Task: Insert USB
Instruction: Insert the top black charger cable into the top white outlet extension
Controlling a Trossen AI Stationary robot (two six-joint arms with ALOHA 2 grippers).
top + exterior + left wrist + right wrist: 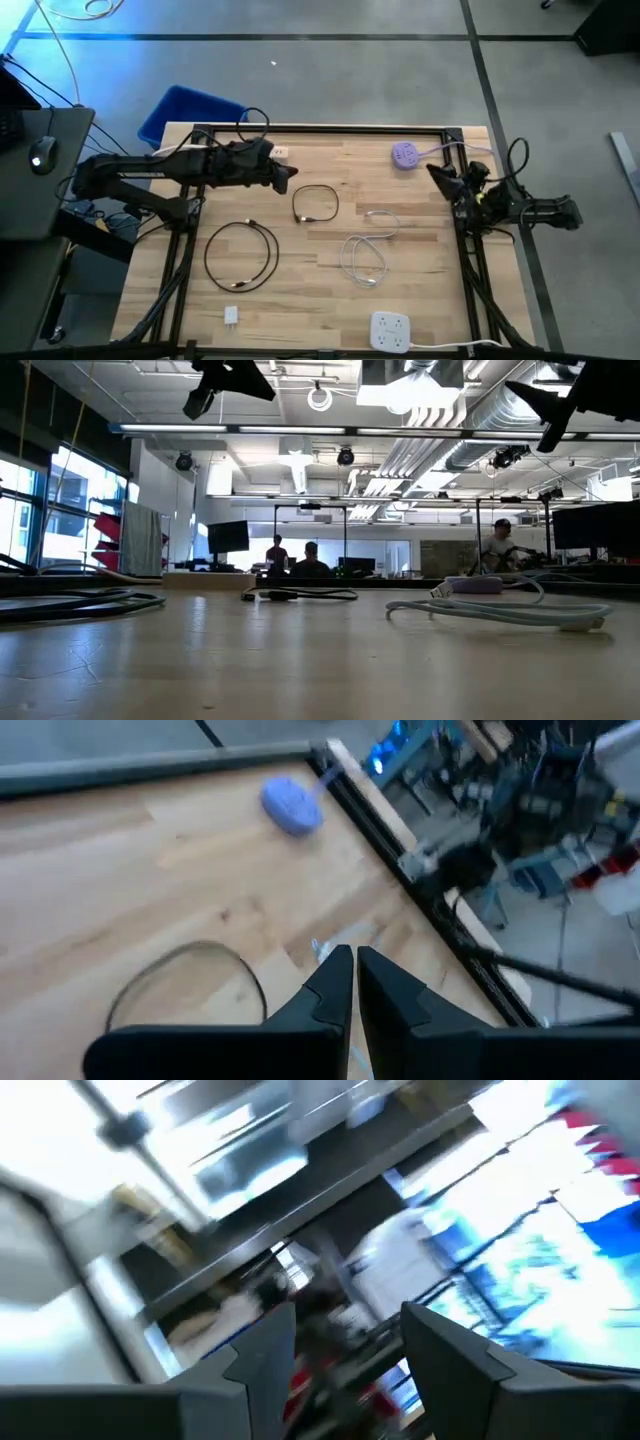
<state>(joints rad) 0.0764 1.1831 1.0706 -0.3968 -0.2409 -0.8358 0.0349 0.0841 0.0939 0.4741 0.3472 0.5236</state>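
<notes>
The wooden counter fills the high view, with the left arm reaching in over its far-left part and the right arm moving at its right edge. Only that overhead view shows all the things: a large black cable loop toward the near-left, a smaller black cable at the middle, a white USB cable right of centre, a white power strip at the near edge, a small white charger near the near-left corner, and a purple hub near the far-right corner. The low view adds people seated in the room beyond. The left pincer shows fingers nearly touching, holding nothing, above the smaller black cable. The right pincer is spread apart and empty, aimed off the counter.
</notes>
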